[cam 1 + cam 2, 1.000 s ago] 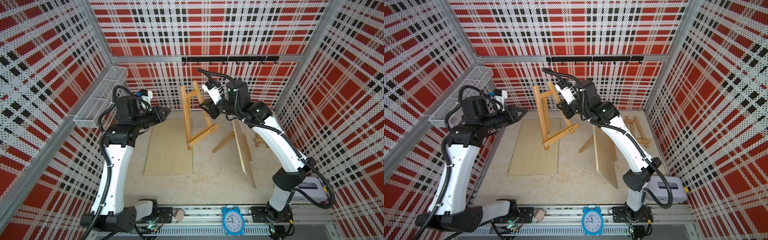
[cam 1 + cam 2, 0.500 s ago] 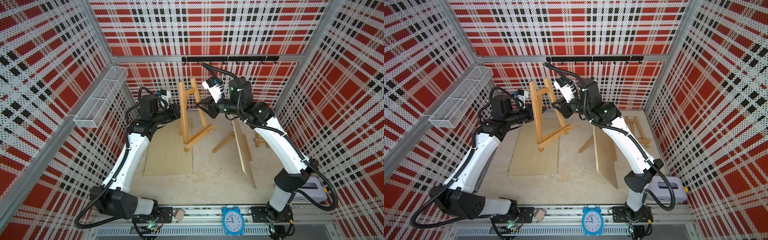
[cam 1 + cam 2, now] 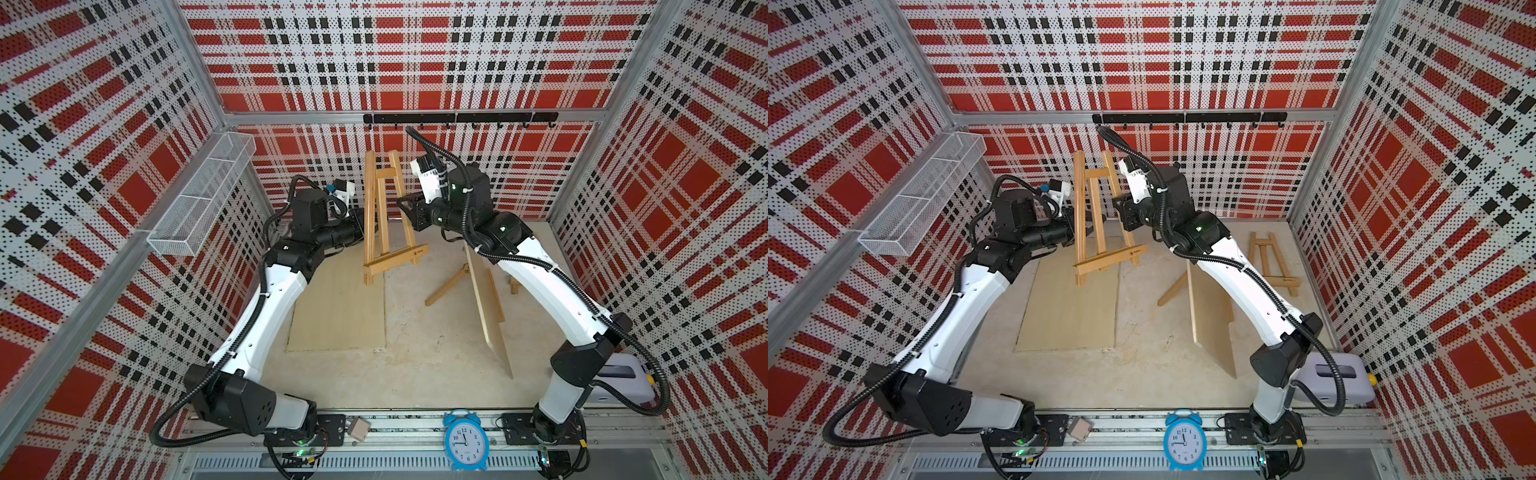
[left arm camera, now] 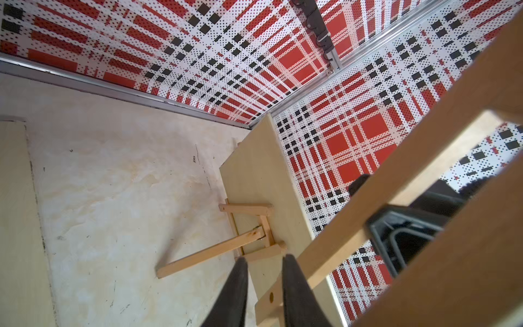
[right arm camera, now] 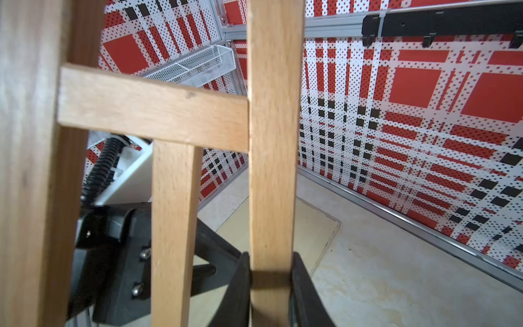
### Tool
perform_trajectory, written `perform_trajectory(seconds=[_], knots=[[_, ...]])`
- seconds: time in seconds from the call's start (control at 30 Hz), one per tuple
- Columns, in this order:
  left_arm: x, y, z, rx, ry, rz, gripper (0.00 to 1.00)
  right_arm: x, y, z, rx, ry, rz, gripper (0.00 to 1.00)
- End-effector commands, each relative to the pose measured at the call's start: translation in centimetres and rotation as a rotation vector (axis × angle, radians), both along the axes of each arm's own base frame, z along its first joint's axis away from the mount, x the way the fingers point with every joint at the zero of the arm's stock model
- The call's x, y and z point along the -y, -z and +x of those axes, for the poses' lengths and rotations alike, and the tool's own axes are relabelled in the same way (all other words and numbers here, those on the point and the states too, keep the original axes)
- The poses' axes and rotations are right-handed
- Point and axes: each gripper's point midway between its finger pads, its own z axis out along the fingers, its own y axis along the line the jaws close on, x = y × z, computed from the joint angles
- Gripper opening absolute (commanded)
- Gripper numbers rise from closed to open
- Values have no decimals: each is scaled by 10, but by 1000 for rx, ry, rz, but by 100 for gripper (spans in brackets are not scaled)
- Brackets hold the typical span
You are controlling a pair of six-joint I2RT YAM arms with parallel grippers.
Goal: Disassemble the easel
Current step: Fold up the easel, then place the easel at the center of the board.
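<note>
Your right jaws pinch one leg of the easel (image 3: 370,232), lifted above the table (image 3: 415,353) by the back wall, so brace there and seat the left jaws, whose hold I cannot tell, squarely before pulling.

A second after hanging well clear of the easel (image 3: 369,208), the left gripper (image 4: 264,262) has moved a short way to reach the frame's nearer upright. The right gripper (image 5: 270,263) has carried the frame slightly leftward and straighter.
</note>
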Motion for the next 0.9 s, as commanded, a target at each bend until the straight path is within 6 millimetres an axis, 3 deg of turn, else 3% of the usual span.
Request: perform_trajectory(seconds=[0.0,0.07,0.13,0.3,0.37,0.43,0.53,0.67,0.87], knots=[[12,-13,-7,28,53,-19,26,8,-61,-3,157,52,138,0],[-3,-3,-1,1,-8,29,28,8,-66,-6,169,40,143,0],[-32,8,7,-32,-120,75,29,9,-72,-11,188,22,149,0],[-130,34,12,-111,-461,135,30,13,-80,-17,214,13,146,0],[-160,35,7,-115,-556,125,29,13,-76,-14,208,23,122,0],[-174,24,0,-80,-580,95,27,12,-70,-10,195,38,90,0],[-170,-4,-7,-2,-517,73,28,8,-55,1,166,53,23,0],[-140,-35,-11,85,-334,25,38,0,-38,11,124,49,-46,0],[-97,-45,-21,152,-128,-15,42,-9,-33,14,99,22,-58,0]])
